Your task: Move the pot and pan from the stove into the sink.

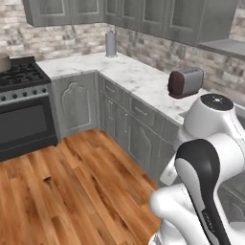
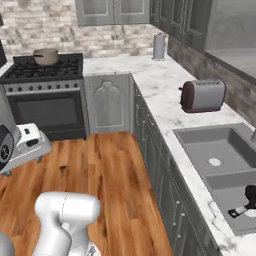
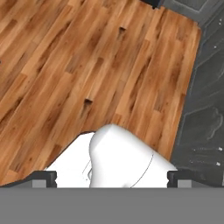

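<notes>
The tan-brown pot (image 2: 46, 56) stands on the back of the black stove (image 2: 47, 75), far across the room; its edge (image 1: 3, 62) also shows at the left border, on the stove (image 1: 21, 79). The black pan (image 2: 249, 196) lies in the near basin of the grey sink (image 2: 197, 142), cut by the picture's edge, its handle's silvery tip pointing toward me. My gripper (image 3: 111, 178) is open, its fingertips (image 3: 44, 177) wide apart with nothing held, and it looks down at the wooden floor, far from the pot.
A toaster (image 2: 202, 95) sits on the marble counter (image 2: 155, 80) between stove and sink, with a paper-towel roll (image 2: 158, 46) in the back corner. Grey cabinets (image 1: 119, 115) line the counter front. Open wooden floor (image 2: 100, 175) stretches toward the stove.
</notes>
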